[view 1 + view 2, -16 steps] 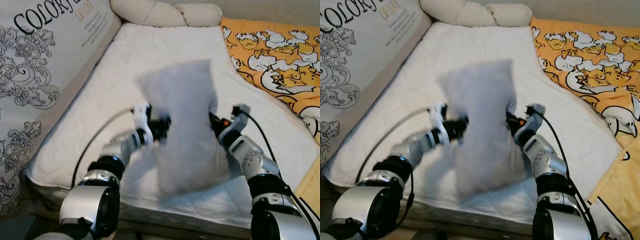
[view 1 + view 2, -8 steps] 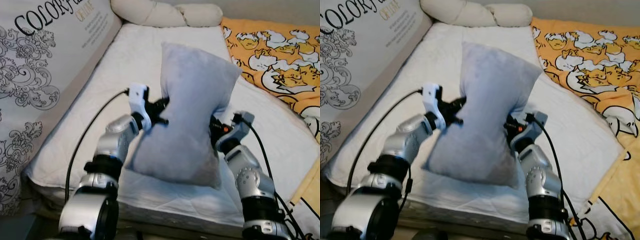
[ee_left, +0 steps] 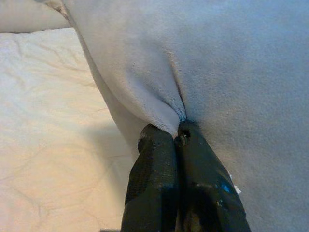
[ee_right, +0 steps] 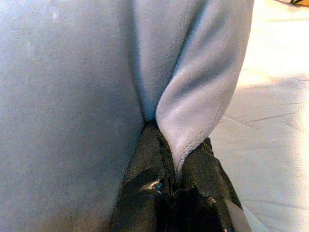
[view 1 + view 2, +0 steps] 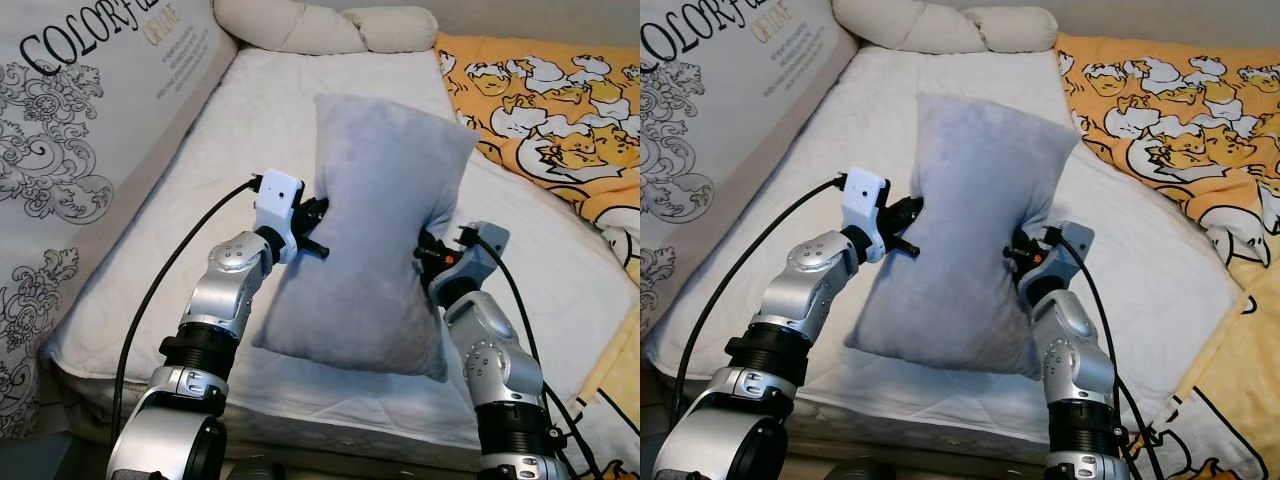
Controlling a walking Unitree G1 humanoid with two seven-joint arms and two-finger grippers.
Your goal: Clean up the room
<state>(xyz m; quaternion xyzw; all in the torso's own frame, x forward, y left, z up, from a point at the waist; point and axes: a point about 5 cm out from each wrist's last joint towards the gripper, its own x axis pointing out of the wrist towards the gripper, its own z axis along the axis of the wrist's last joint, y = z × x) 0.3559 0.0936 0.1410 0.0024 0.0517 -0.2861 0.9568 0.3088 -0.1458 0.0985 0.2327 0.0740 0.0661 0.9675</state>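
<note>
A grey plush pillow (image 5: 375, 230) is held up above the white mattress (image 5: 270, 120), pinched at its waist from both sides. My left gripper (image 5: 318, 215) is shut on the pillow's left edge, and the left wrist view shows its fingers (image 3: 164, 159) clamped on a fold of grey fabric (image 3: 159, 111). My right gripper (image 5: 428, 252) is shut on the pillow's right edge; the right wrist view shows a fold (image 4: 193, 116) caught between its fingers (image 4: 149, 159). The pillow's lower end hangs close over the mattress's near edge.
A large cushion printed with black ornaments and lettering (image 5: 80, 150) leans along the left side. A cream knotted bolster (image 5: 320, 25) lies at the bed's head. An orange cartoon-print blanket (image 5: 545, 110) covers the right side.
The pillow swung up from a blurred, moving pose into a steady upright hold, and my left arm rose and drew closer with it. The camera view shifted slightly.
</note>
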